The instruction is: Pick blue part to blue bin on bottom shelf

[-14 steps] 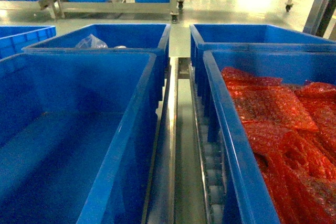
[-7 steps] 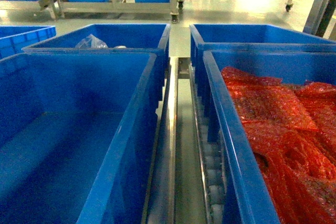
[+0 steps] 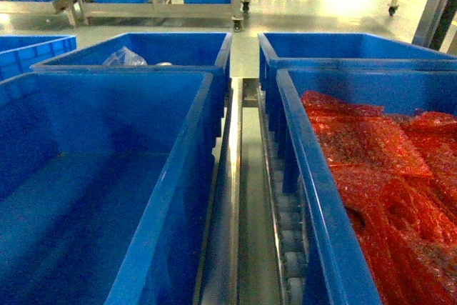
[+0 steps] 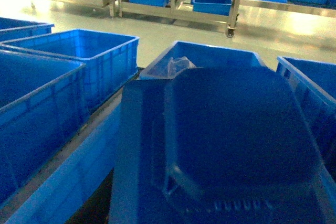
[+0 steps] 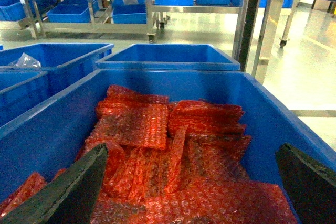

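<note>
Hovering over the red bubble-wrap bags (image 5: 173, 150) at 6 o'clock — right claw (image 5: 191, 182) spread wide, holding nothing; left claw — most likely gripping the blue part.

Blue part (image 4: 231, 145) fills left wrist view, above blue bin (image 4: 210, 56).

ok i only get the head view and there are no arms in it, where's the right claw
Observer: The right claw hangs over the red bags in the right bin. It is open wide, with nothing between its fingers.
Operator: and the left one, does it have the part
Observer: The left wrist view is mostly filled by a big dark blue part right under the camera. The left claw is most likely gripping the part.
</note>
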Controlling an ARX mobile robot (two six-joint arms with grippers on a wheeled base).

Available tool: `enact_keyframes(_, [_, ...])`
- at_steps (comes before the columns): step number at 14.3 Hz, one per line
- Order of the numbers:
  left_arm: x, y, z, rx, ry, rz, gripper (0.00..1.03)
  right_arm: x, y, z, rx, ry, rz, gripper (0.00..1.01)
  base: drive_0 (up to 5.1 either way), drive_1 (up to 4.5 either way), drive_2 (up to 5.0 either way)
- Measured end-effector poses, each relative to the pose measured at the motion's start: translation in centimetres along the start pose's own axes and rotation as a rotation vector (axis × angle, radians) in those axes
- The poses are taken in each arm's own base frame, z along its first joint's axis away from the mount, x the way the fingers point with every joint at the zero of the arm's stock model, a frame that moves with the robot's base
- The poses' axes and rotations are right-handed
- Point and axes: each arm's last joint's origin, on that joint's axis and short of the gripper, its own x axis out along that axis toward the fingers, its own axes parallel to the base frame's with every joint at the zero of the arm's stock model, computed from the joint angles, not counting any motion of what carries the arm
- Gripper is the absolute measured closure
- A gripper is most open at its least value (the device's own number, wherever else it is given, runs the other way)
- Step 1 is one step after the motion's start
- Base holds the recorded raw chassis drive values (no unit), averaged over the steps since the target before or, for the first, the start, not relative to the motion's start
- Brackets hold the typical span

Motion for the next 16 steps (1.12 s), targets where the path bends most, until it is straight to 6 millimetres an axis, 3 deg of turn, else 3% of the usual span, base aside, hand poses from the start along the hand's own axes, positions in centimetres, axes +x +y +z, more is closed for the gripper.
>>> enact_keyframes(2, [4.7, -1.9, 0.2, 0.043, -0.017, -0.021, 0.6, 0.0, 0.0, 0.0, 0.0, 0.0, 0.0, 0.03, 0.0, 0.0, 0.0])
enact_keyframes(3, [6.9, -2.9, -0.1, 0.062, -0.006, -0.033, 0.47, 0.0, 0.0, 0.0, 0.0, 0.0, 0.0, 0.03, 0.0, 0.0, 0.0])
enact_keyframes(5, [7.7, -3.1, -1.6, 0.105, 0.061, -0.03, 0.24, 0.0, 0.0, 0.0, 0.0, 0.0, 0.0, 0.03, 0.0, 0.0, 0.0])
enact_keyframes(6, [7.5, -3.1, -1.3, 0.096, 0.04, -0.031, 0.1, 0.0, 0.0, 0.0, 0.0, 0.0, 0.0, 0.03, 0.0, 0.0, 0.0])
enact_keyframes(7, [7.5, -3.1, -1.2, 0.097, 0.037, -0.031, 0.03, 0.0, 0.0, 0.0, 0.0, 0.0, 0.0, 0.03, 0.0, 0.0, 0.0])
enact_keyframes(8, [7.6, -2.9, -1.2, 0.079, -0.012, -0.069, 0.1, 0.0, 0.0, 0.0, 0.0, 0.0, 0.0, 0.03, 0.0, 0.0, 0.0])
enact_keyframes(10, [6.3, -1.1, -2.1, 0.056, -0.079, -0.181, 0.35, 0.0, 0.0, 0.0, 0.0, 0.0, 0.0, 0.03, 0.0, 0.0, 0.0])
enact_keyframes(15, [3.5, 2.2, -4.6, 0.058, -0.069, -0.188, 0.97, 0.0, 0.0, 0.0, 0.0, 0.0, 0.0, 0.03, 0.0, 0.0, 0.0])
enact_keyframes(16, [3.0, 2.6, -5.0, 0.06, -0.064, -0.186, 1.01, 0.0, 0.0, 0.0, 0.0, 0.0, 0.0, 0.03, 0.0, 0.0, 0.0])
